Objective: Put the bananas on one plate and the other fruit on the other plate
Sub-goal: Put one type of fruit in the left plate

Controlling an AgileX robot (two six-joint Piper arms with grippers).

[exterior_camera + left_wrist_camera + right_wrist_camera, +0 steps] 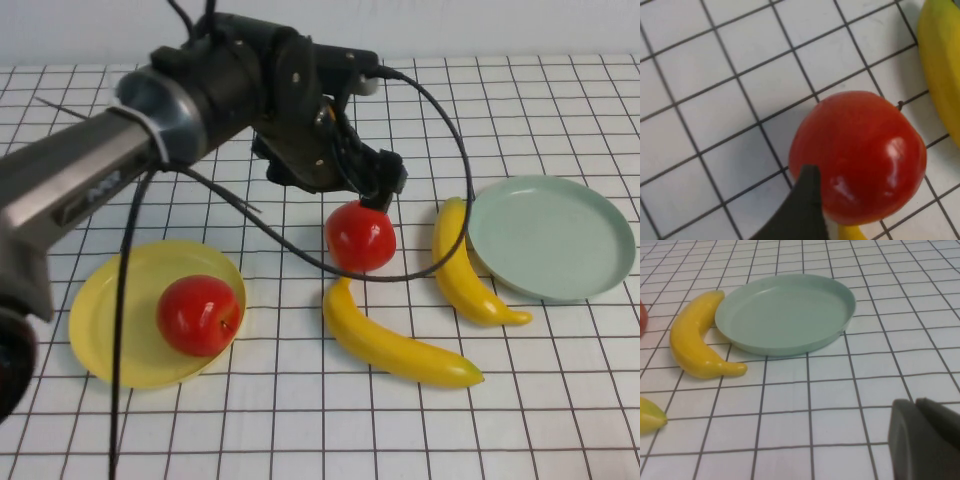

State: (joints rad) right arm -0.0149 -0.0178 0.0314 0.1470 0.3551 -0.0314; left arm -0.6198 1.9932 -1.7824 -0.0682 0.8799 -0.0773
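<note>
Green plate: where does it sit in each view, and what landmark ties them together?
High view: green plate at the right edge, empty; left gripper open over the centre apple.
Left wrist view: not in it.
Right wrist view: upper centre; right gripper shut, nearby.
Shared landmark: the banana against its rim.

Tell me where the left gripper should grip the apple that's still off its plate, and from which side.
Across its widest middle, coming straight down from above. The apple sits free on the table, round and smooth, so only its broadest part gives grip. The left gripper is already open just above it. The right gripper is shut, near the green plate.
</note>
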